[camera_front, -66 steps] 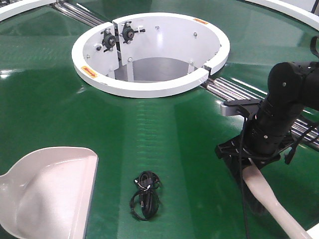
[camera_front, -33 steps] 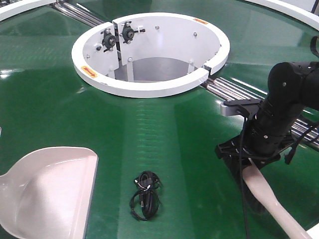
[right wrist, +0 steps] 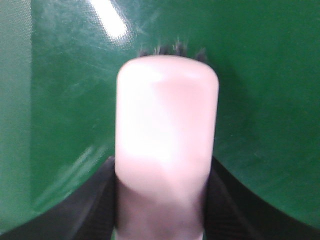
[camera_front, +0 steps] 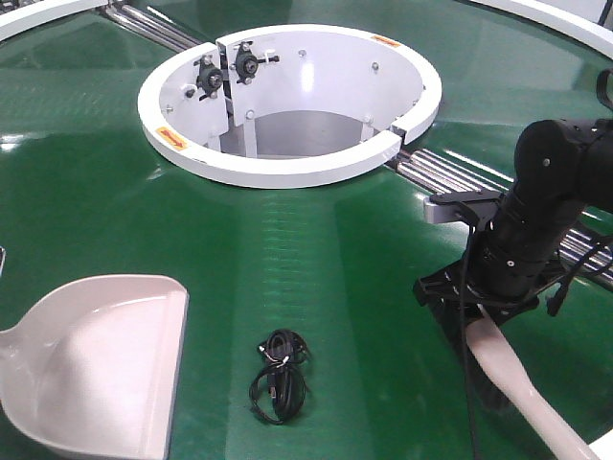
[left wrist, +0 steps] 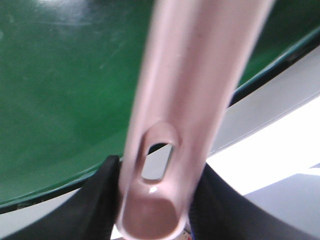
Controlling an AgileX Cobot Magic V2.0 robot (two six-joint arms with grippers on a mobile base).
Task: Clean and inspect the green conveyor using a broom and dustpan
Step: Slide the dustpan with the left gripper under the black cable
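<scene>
Both smooth beige plastic: dustpan (camera_front: 96, 364) tight in left claw (left wrist: 155, 200), broom (camera_front: 522, 383) tight in right claw (right wrist: 161, 195).

Industrial setting, prob. factory or sorting floor: big glossy green conveyor (camera_front: 96, 192) all around a white ring hub (camera_front: 287, 168), w/ silver metal rollers (camera_front: 450, 172) in seams running out from hub. Orange warning stickers (camera_front: 170, 137) on hub rim, bolted black bearing mounts (camera_front: 210, 79) inside hub. White curved guard rim (camera_front: 546, 19) beyond hub.
</scene>
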